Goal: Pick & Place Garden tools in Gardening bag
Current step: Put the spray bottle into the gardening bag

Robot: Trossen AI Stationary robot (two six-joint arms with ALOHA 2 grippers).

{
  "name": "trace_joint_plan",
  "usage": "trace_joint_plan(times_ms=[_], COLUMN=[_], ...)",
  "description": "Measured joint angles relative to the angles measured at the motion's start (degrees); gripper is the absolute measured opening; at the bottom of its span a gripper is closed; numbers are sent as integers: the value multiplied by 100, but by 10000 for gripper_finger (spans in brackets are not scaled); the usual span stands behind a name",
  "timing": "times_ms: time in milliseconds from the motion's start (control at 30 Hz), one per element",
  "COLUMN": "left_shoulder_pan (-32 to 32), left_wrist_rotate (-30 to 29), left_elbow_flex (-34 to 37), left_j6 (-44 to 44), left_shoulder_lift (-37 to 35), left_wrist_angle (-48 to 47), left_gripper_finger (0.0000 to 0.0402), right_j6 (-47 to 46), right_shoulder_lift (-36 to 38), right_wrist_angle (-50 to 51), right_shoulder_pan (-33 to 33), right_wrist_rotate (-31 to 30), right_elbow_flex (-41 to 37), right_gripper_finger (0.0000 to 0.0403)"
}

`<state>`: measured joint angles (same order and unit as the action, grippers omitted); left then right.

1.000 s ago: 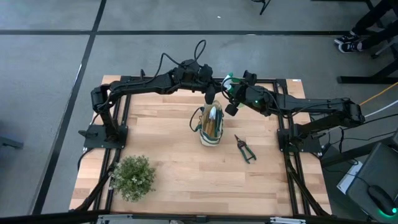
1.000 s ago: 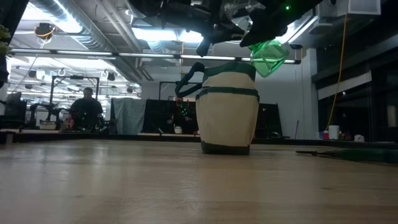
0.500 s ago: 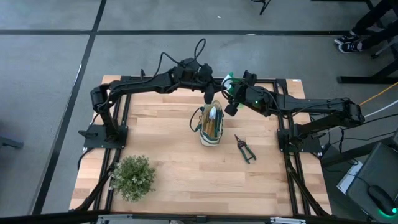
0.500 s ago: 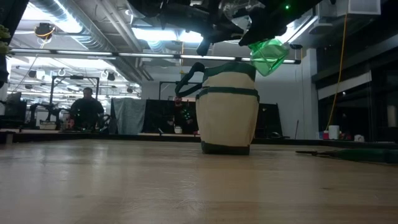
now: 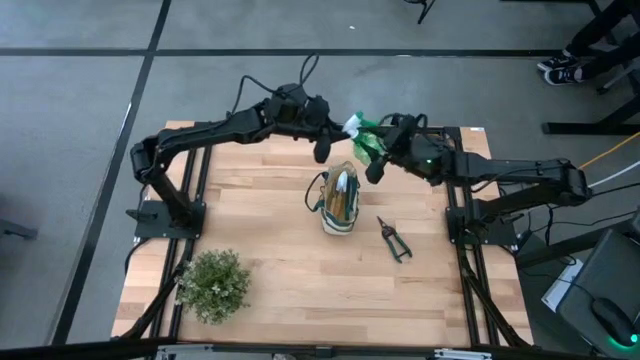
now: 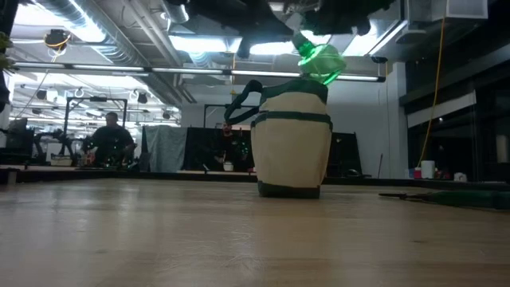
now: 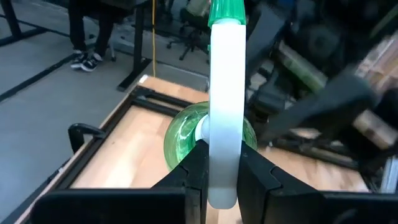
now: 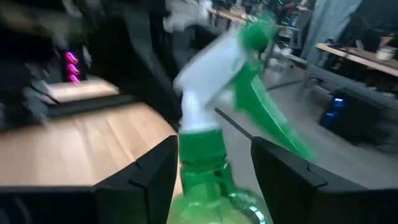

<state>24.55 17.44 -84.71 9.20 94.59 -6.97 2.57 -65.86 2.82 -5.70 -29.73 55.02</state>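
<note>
Only the left gripper clamps the spray bottle (image 5: 362, 140) mid-handover at 12 o'clock above the gardening bag (image 5: 339, 200): left gripper (image 7: 222, 180) fingers on its head, right gripper (image 8: 214, 180) fingers open around its neck.

It is a robotics lab: exposed ceiling ducts (image 6: 119, 36), long benches (image 6: 48, 169) with equipment, a seated person (image 6: 111, 139) working behind.

No lettering, label, brand mark, number or sign can be read in any of the views. The spray bottle (image 8: 214, 180) and its white trigger head show plain surfaces, and the gardening bag (image 6: 292, 147) shows bare cream canvas with green trim. The background room in the low view carries no legible signs either.
</note>
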Motion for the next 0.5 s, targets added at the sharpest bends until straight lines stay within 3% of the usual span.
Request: trace_joint_plan(times_ms=[500], left_shoulder_pan=[-168], left_wrist_rotate=[-254], left_elbow_flex=[0], left_j6=[-250], left_shoulder_lift=[-770], left_wrist_angle=[-1168], left_gripper_finger=[44], right_j6=[-1944], right_shoulder_lift=[1360], right_wrist_angle=[172], right_shoulder_pan=[512], right_wrist_rotate=[41], right_elbow_flex=[-2], right_gripper_finger=[204])
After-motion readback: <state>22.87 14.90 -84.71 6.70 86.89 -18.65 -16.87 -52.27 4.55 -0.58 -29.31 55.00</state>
